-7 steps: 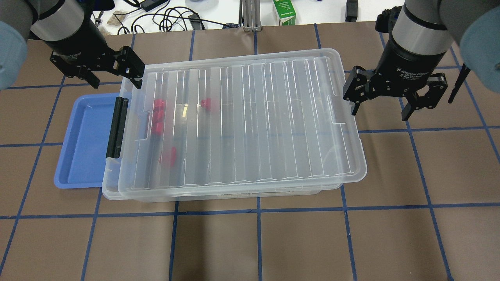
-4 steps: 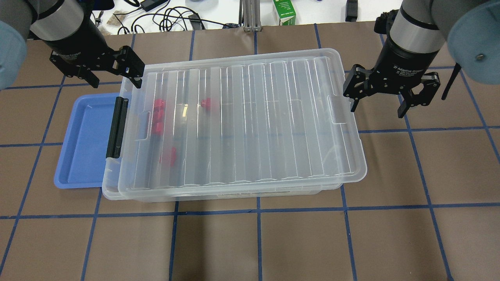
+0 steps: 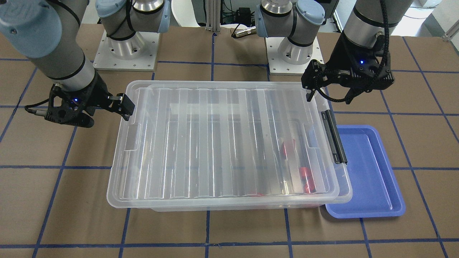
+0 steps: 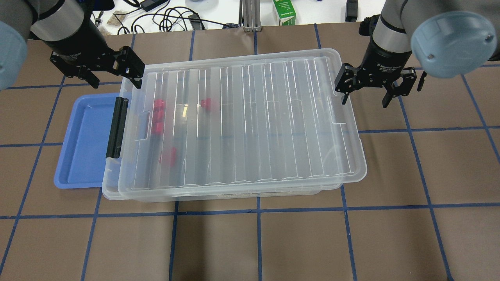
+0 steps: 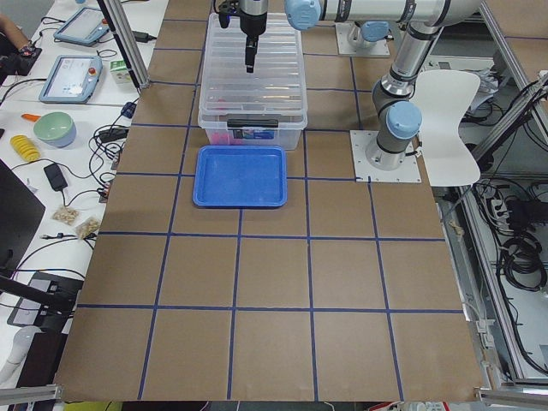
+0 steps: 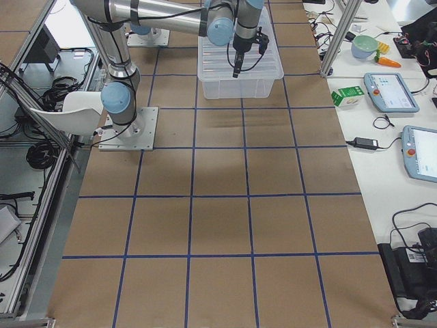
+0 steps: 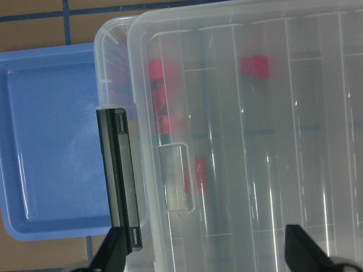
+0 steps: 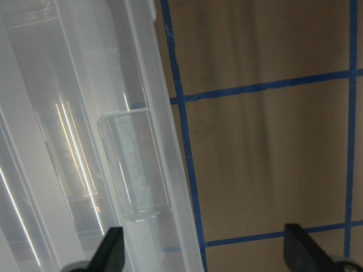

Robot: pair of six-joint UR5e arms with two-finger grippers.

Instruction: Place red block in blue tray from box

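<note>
You had a brown table (image 4: 390, 175) gridded with blue tape lines (image 4: 390, 206). The box (image 4: 234, 194) was clear, its lid (image 4: 273, 117) ribbed in translucent stripes — with a black latch bar (image 4: 116, 127) at the left end. The blue tray (image 4: 84, 140) was periwinkle, the red pieces (image 4: 210, 104) bright. The left gripper (image 4: 115, 80) and right gripper (image 4: 364, 102) were black.

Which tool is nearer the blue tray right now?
Left. The left tool hangs over the box corner beside the tray's far edge; the right tool is at the box's opposite end, with the whole box between it and the tray.
</note>
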